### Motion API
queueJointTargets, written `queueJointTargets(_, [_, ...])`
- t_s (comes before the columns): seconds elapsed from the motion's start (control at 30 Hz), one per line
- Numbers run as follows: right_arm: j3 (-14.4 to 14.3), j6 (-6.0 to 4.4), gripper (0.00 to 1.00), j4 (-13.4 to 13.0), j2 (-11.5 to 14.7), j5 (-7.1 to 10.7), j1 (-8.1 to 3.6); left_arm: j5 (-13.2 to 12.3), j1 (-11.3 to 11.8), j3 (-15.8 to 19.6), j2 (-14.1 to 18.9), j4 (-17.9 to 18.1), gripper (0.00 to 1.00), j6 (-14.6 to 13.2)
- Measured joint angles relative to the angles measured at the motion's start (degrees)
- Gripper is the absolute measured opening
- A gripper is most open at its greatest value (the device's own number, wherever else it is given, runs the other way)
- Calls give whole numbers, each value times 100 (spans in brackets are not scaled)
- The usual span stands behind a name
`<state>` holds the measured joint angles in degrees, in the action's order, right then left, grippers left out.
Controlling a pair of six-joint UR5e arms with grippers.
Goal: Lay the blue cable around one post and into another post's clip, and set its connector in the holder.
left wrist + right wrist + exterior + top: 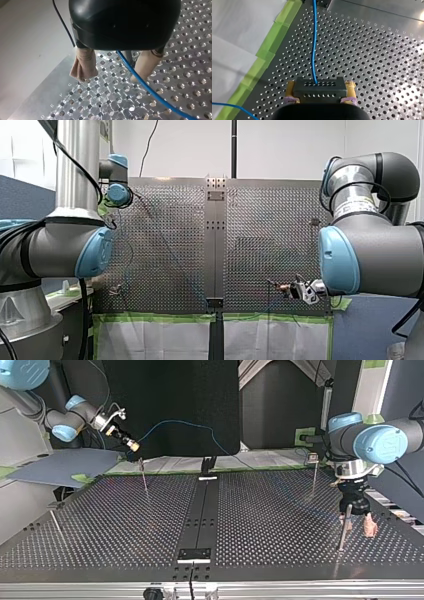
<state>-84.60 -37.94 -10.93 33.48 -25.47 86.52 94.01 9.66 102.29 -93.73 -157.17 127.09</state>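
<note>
In the right wrist view my right gripper (320, 85) has its yellow pads shut on the black connector (319, 93). The blue cable (314, 42) leaves it and runs ahead over the perforated table. At the top view's left that gripper (131, 444) hangs above the table's far edge, and the cable (175, 422) arcs away from it. My left gripper (111, 76) is open, beige pads apart, and the cable (150, 92) passes between them. In the top view it (357, 521) stands low at a thin post (342, 532) on the right.
More thin posts stand on the table (250, 525): one at far left (144, 476), one at far right (314, 477), one at near left (55, 527). Green tape (272, 40) lines the table's edge. A dark rail (200, 515) runs down the middle.
</note>
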Motion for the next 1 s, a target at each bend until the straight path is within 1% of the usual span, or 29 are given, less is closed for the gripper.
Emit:
queueJointTargets(0.2, [105,265,0,267,1,-232,61,-2,0,0,0,8,100,0])
queueJointTargets(0.27, [110,291,0,353,3,-315,85,-2,-1,0,1,9,100,0])
queueJointTargets(0.3, [111,275,0,411,5,-376,108,-2,-1,0,0,9,100,0])
queueJointTargets(0.37, [112,218,0,459,10,-468,150,-1,-1,0,1,11,100,0])
queueJointTargets(0.47, [112,86,0,412,28,-625,233,-1,0,0,1,15,100,0])
queueJointTargets(0.57, [114,-59,0,292,101,-776,311,1,7,0,1,17,100,0])
queueJointTargets(0.67, [112,-219,0,138,224,-937,395,0,10,0,1,18,100,0])
queueJointTargets(0.7, [112,-286,0,71,275,-1004,425,-1,11,0,1,17,100,0])
queueJointTargets(0.8, [110,-441,0,-82,363,-1160,488,-1,14,2,1,16,100,0])
queueJointTargets(0.9, [76,-584,0,-223,394,-1301,523,-5,15,3,1,16,100,1])
queueJointTargets(1.0, [-18,-719,0,-359,407,-1438,519,-8,16,3,0,14,100,5])
